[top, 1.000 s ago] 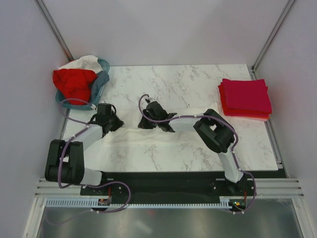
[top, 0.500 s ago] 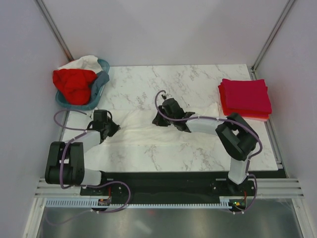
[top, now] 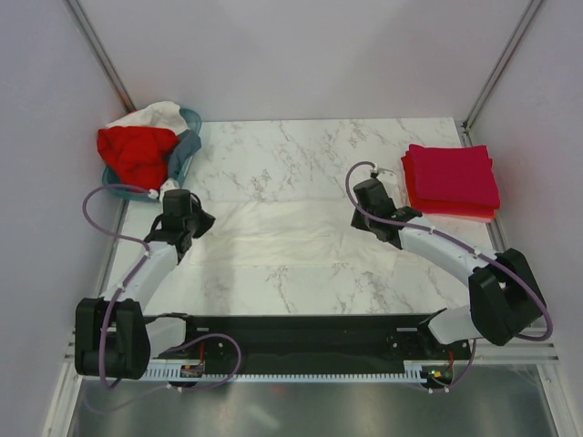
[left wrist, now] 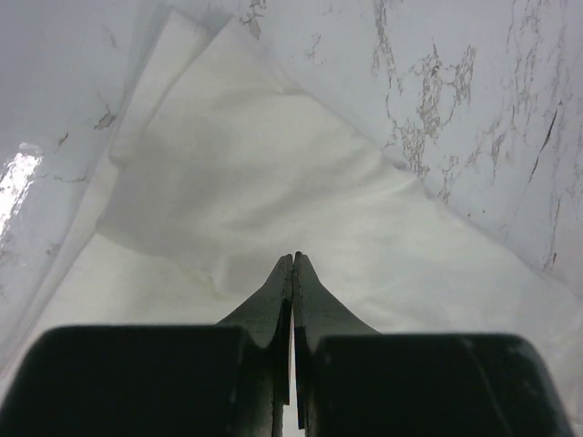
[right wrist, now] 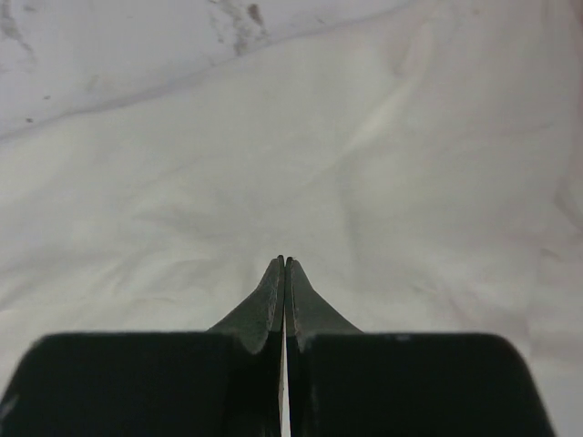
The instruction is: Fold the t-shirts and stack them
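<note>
Here, with the white shirt (top: 282,232) lying flat on the worktop (top: 301,155), long axis left to right, left pincer (left wrist: 293,258) closed tight at its left end, right pincer (right wrist: 283,260) closed tight at its right end.

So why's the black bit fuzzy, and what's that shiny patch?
Left wrist: the left tool sits too near the lens, so it blurs; the shiny patch is glare on the table. Right wrist: the right tool blurs likewise. Top external: sharp, evenly lit.

Bright, even light, soft shadows, glare on the marble table (left wrist: 23,177), blurry wrist-view foregrounds.
</note>
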You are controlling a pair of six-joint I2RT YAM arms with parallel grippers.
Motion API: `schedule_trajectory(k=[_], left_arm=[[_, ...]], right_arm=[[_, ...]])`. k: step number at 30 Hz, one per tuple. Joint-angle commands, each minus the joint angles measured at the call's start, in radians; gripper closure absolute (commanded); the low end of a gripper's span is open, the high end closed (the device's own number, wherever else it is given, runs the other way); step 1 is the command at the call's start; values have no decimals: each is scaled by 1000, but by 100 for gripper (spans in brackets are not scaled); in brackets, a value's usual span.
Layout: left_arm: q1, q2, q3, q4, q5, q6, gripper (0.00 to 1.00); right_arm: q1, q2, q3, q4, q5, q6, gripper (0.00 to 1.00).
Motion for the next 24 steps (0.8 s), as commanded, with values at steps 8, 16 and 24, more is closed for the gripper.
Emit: schedule_trajectory(k=[8, 16, 24], left_arm=[[-2, 343, 311, -121, -40, 50, 98], [-18, 483, 381, -194, -21, 13, 98], [-29, 591, 447, -322, -47, -53, 98]], right_arm=[[-38, -87, -77, -191, 127, 84, 100], [-93, 95, -16, -183, 116, 95, 100], [-144, 253, 67, -152, 87, 100, 100]])
